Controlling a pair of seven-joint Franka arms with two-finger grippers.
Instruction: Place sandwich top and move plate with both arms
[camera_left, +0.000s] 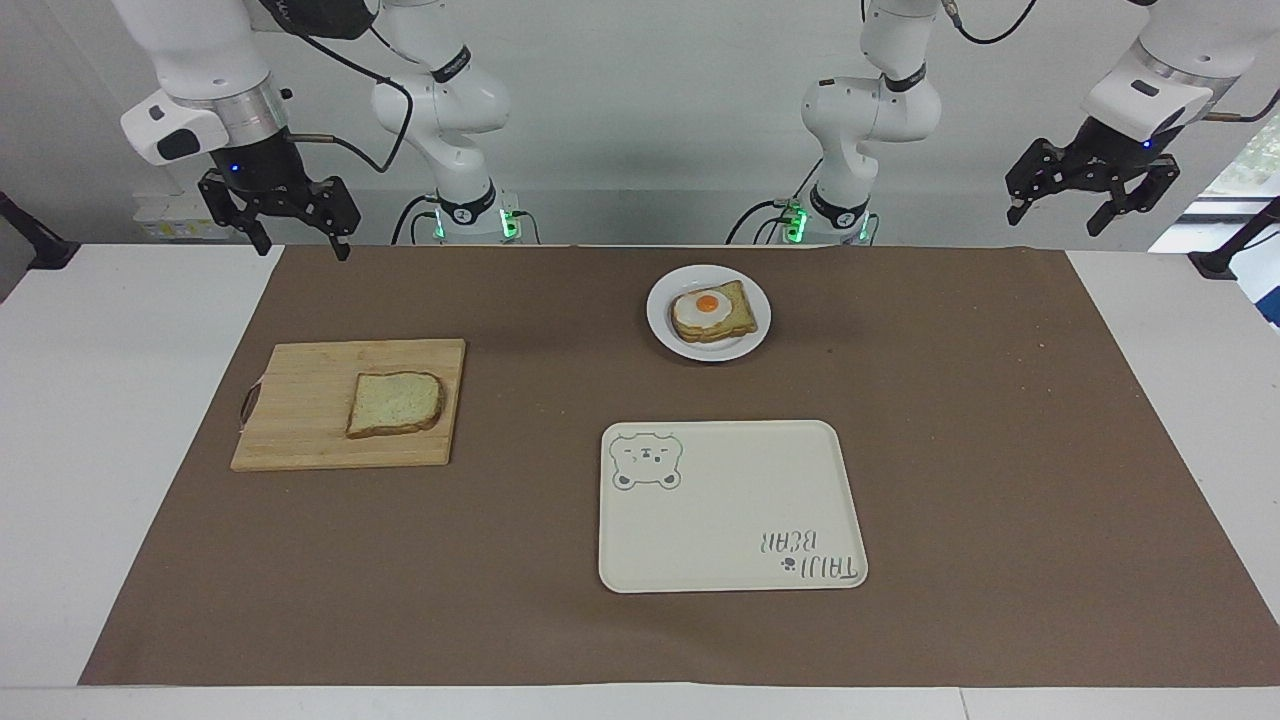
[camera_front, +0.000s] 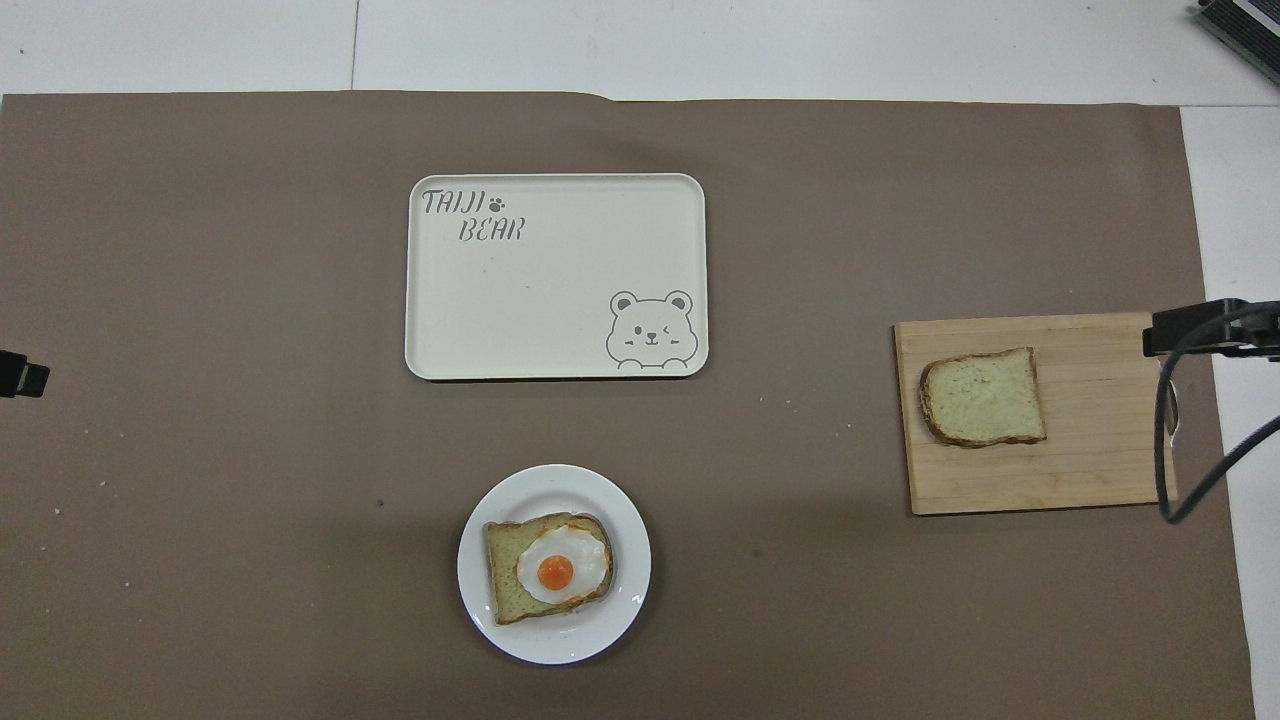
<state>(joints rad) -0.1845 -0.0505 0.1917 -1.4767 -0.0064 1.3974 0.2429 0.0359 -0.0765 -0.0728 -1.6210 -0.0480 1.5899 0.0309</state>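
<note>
Right now I see both arms waiting, raised over the two ends of the table. My right gripper (camera_left: 295, 228) hangs with fingers apart over the side of the brown mat (camera_left: 1000, 450) at the right arm's end; my left gripper (camera_left: 1092, 195) hangs spread open above the mat's side at the left arm's end. Neither holds anything.

Nearest the robots, close to the mat's near edge, sits the plate (camera_front: 480, 600) carrying the toast slice with a fried egg (camera_front: 550, 568). Farther out, toward the right arm's end, the sandwich top (camera_front: 985, 397) lies flat on a wooden cutting board (camera_front: 1090, 460). Farthest out, the cream bear tray (camera_front: 550, 300) lies mid-mat, well apart from plate and board.
</note>
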